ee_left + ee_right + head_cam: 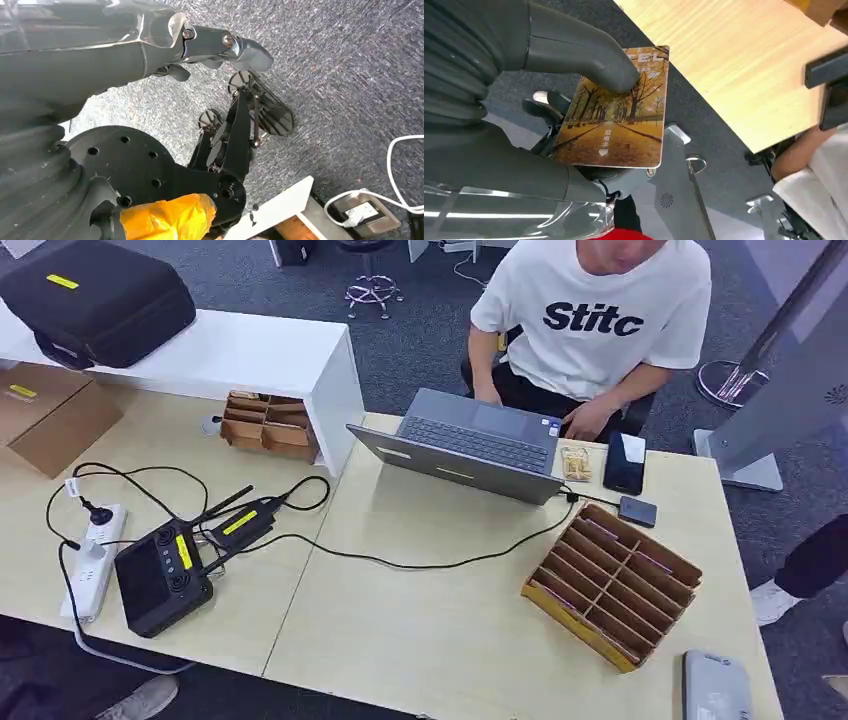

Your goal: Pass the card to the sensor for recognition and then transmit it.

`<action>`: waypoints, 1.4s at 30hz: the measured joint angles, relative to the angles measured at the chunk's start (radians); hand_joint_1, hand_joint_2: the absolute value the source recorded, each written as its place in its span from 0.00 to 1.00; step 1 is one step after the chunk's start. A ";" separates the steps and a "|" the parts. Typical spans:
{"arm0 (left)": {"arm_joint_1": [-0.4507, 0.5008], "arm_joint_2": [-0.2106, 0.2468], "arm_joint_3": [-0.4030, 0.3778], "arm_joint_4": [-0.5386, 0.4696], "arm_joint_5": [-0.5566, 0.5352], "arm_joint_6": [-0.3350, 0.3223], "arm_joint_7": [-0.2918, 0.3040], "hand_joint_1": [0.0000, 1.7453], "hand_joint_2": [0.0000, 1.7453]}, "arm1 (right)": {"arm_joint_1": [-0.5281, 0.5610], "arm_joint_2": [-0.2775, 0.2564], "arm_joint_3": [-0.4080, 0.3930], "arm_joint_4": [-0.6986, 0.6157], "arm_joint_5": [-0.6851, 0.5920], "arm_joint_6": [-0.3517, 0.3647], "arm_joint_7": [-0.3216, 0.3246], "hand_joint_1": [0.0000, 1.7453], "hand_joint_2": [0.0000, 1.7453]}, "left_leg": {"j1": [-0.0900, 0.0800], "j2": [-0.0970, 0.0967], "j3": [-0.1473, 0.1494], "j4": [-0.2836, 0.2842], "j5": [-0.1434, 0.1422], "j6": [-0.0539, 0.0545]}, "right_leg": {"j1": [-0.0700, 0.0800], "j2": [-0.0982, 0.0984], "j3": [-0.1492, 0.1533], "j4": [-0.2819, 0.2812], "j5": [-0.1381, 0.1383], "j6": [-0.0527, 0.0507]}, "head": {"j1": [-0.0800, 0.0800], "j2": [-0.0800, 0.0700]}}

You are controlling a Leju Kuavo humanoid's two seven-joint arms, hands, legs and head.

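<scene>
Glossy rectangular card (616,120), autumn-avenue print, pinched by right hand (544,85).

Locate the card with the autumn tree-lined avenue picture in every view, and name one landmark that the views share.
Head view: the card is not in it.
Left wrist view: not in it; that picture looks down at grey carpet.
Right wrist view: the autumn-avenue card sits mid-picture, pinned under the thick grey thumb of the right hand.
Shared landmark: the light wooden table, at in the head view and at in the right wrist view.
</scene>
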 joint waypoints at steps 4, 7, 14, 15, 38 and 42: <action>-0.001 0.000 0.000 0.000 -0.006 0.000 0.001 0.00 1.00 | -0.013 -0.024 0.063 0.010 0.003 -0.009 0.007 1.00 1.00 | 0.000 0.000 0.000 0.000 0.000 0.000 | 0.000 0.000 0.000 0.000 0.000 0.000 | 0.000 0.000; -0.002 0.001 0.000 0.000 -0.010 0.000 0.001 0.00 1.00 | -0.037 -0.040 0.123 0.024 0.002 -0.026 0.009 1.00 1.00 | 0.000 0.000 0.000 0.000 0.000 0.000 | 0.000 0.000 0.000 0.000 0.000 0.000 | 0.001 0.000; -0.005 0.003 0.000 0.000 -0.017 0.002 0.001 0.00 1.00 | -0.092 -0.064 0.262 0.056 -0.005 -0.076 0.013 1.00 1.00 | 0.000 0.000 0.000 0.000 0.000 0.000 | 0.000 0.000 0.000 0.000 0.000 0.000 | 0.000 0.000; -0.005 0.003 0.000 0.000 -0.018 0.003 0.001 0.00 1.00 | -0.100 -0.064 0.277 0.058 -0.005 -0.082 0.014 1.00 1.00 | 0.000 0.000 0.000 0.000 0.000 0.000 | 0.000 0.000 0.000 0.000 0.000 0.000 | 0.000 0.000; -0.011 0.004 0.000 0.000 -0.024 0.015 0.001 0.00 1.00 | -0.164 -0.133 0.517 0.103 -0.010 -0.149 0.092 1.00 1.00 | 0.000 0.000 0.000 0.000 0.000 0.000 | 0.000 0.000 0.000 0.000 0.000 0.000 | 0.000 0.000; -0.011 0.004 0.000 0.000 -0.026 0.016 0.001 0.00 1.00 | -0.164 -0.145 0.533 0.104 -0.016 -0.152 0.095 1.00 1.00 | 0.000 0.000 0.000 0.000 0.000 0.000 | 0.000 0.000 0.000 0.000 0.000 0.000 | 0.000 0.000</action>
